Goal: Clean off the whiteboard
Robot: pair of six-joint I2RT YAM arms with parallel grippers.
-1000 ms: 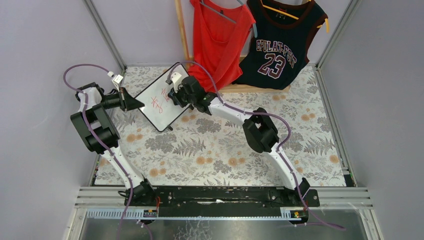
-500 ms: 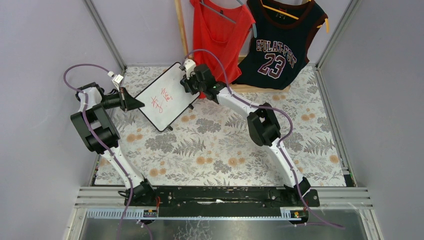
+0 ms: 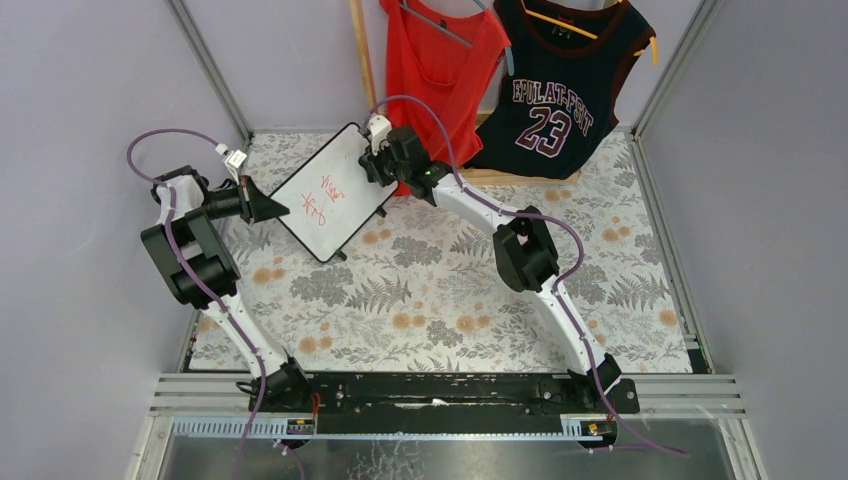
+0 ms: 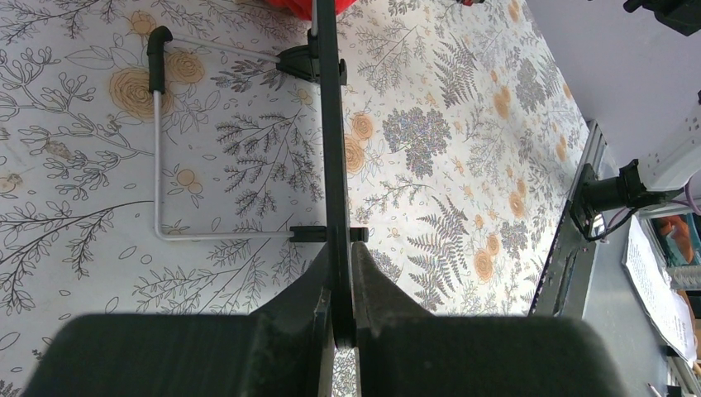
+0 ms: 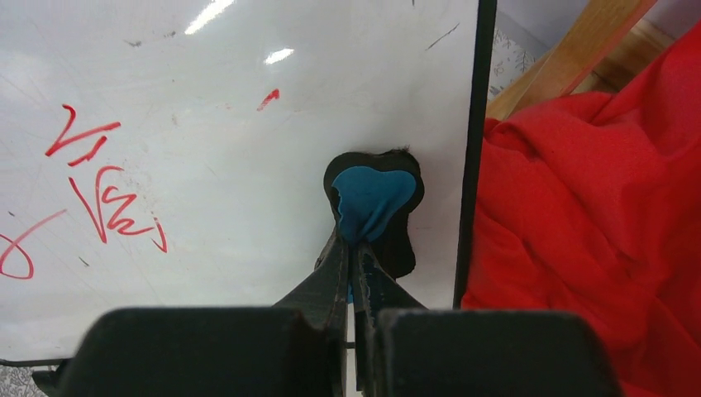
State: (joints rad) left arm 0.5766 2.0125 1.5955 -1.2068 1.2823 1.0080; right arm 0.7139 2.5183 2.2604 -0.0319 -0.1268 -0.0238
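Red handwriting (image 3: 322, 196) in two clusters marks the one whiteboard (image 3: 345, 215), which stands tilted on the floral tablecloth (image 3: 450, 290) with both claws at its rim.

The left gripper (image 3: 278, 210) meets the whiteboard's left edge. In the left wrist view its fingers (image 4: 376, 285) are clenched on the thin black frame, which runs edge-on straight away from the camera. Two black foot clips sit along that frame, and one bent wire stand (image 4: 157, 165) reaches from them onto the cloth behind the board.

The right gripper (image 3: 378, 165) is at the whiteboard's opposite, far right edge. It is clamped on the single blue eraser (image 5: 372, 198), whose dark felt backing shows around the blue body. In the right wrist view the eraser lies against the white surface just inside the right-hand frame. The red strokes lie well to the left of the eraser on the board, and a small red fleck sits above and left of it.

Two garments hang beyond the whiteboard's far right corner. One is a red tank top (image 3: 435, 70), whose hem comes down just beside the board's frame. The other is a dark number 23 jersey (image 3: 560, 90), further from the board.
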